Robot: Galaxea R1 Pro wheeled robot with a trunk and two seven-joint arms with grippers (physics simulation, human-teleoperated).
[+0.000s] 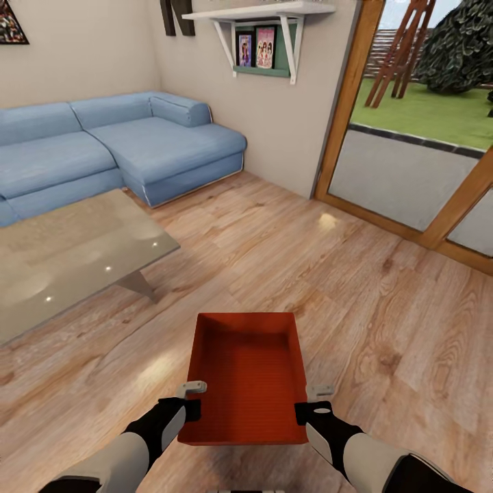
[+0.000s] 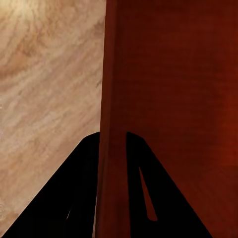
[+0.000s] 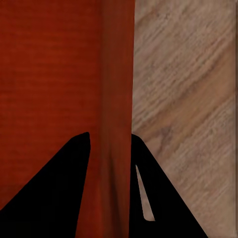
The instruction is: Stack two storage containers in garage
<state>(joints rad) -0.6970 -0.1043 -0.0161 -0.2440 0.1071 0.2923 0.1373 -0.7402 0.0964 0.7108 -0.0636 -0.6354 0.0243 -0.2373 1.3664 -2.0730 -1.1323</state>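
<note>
The red bin [image 1: 248, 373] hangs above the living-room wood floor [image 1: 383, 301], each side wall pinched by the left claw [image 1: 190, 405] and right claw [image 1: 309, 408]. Uneven arm motion while driving could twist it loose.

**Open planks ahead, table at left**

Wood floor [image 1: 329, 274] lies bare ahead and to the right. Glass coffee table [image 1: 68, 260] crowds the left (sofa [image 1: 123, 147] behind it). Glass doors [image 1: 418, 150] close off the far right.

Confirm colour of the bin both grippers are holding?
Orange-red, plain walls; the storage container shows best in the head view.
</note>
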